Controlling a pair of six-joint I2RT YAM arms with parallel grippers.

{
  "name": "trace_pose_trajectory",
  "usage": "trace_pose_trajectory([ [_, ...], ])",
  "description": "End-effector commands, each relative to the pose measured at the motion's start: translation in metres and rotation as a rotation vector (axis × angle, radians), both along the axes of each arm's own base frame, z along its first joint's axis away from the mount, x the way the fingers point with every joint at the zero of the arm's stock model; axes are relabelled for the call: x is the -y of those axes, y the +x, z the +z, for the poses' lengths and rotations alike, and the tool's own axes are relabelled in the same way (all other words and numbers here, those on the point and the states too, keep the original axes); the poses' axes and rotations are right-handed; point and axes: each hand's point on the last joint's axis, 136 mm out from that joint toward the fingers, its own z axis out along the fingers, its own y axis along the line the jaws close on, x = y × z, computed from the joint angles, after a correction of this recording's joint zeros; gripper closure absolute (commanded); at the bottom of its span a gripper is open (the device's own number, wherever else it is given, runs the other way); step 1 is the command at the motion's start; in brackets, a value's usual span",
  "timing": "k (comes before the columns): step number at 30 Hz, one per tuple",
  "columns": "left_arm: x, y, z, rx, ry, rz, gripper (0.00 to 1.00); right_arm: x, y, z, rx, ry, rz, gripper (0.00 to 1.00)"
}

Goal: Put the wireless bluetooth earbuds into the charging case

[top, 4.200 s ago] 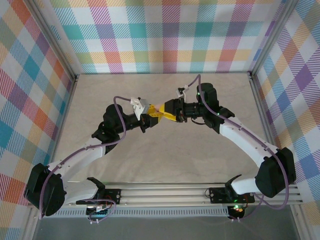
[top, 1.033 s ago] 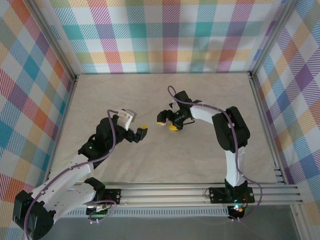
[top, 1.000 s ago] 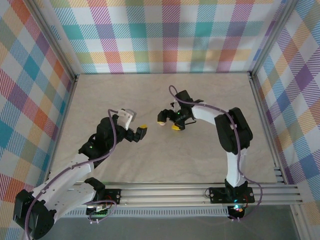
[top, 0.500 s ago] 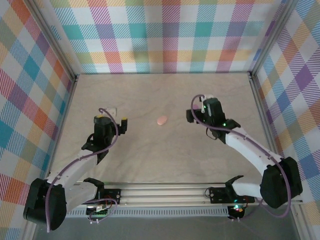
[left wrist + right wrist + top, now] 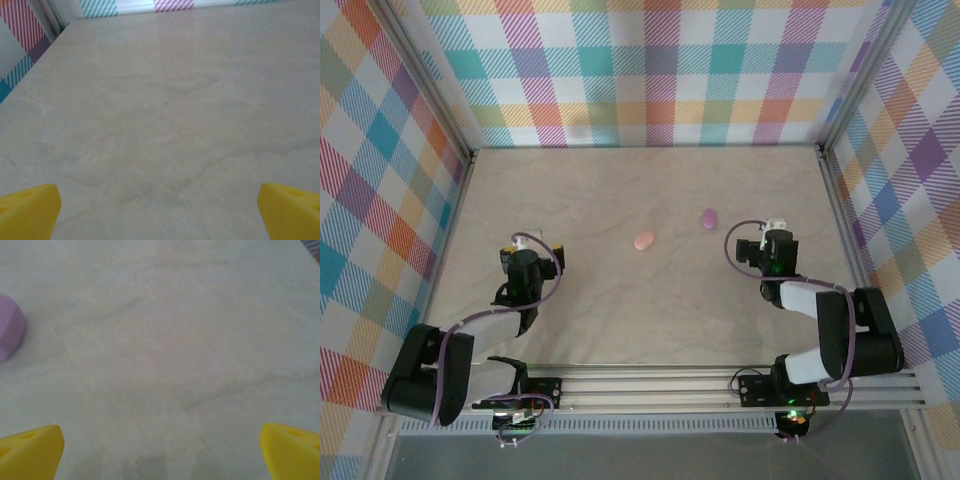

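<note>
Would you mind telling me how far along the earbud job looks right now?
Done, it seems: the pink case and purple case lie shut on the table. In hand: nothing; the left gripper and right gripper are open and empty. Left: nothing obvious, though the cases' contents are hidden.

The left arm and right arm wear glossy white shells between bulky black joints; a lilac cable loops beside each wrist; the left gripper and right gripper end in blunt yellow wedge fingertips; black brackets anchor both bases; a green light glows below the right one.
</note>
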Motion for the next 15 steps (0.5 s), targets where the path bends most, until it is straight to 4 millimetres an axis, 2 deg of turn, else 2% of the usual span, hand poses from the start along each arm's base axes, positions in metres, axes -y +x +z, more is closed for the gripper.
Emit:
trace_pose_trajectory([
  [1,0.003,0.013,0.018,0.125,-0.039,-0.035,0.00,-0.004,0.022,0.029,0.213,0.097,0.066,0.00],
  [4,0.003,0.021,0.014,0.135,-0.082,-0.044,0.00,-0.005,0.022,0.024,0.202,0.117,0.082,0.00],
  [7,0.012,0.032,-0.002,0.095,-0.082,-0.096,0.00,-0.008,0.024,0.024,0.196,0.118,0.107,0.00],
  [10,0.019,0.043,-0.019,0.026,-0.080,-0.131,0.00,-0.003,0.027,0.023,0.187,0.115,0.072,0.00],
  [15,0.011,0.055,-0.027,-0.044,-0.146,-0.126,0.00,-0.003,0.027,0.023,0.186,0.114,0.074,0.00],
])
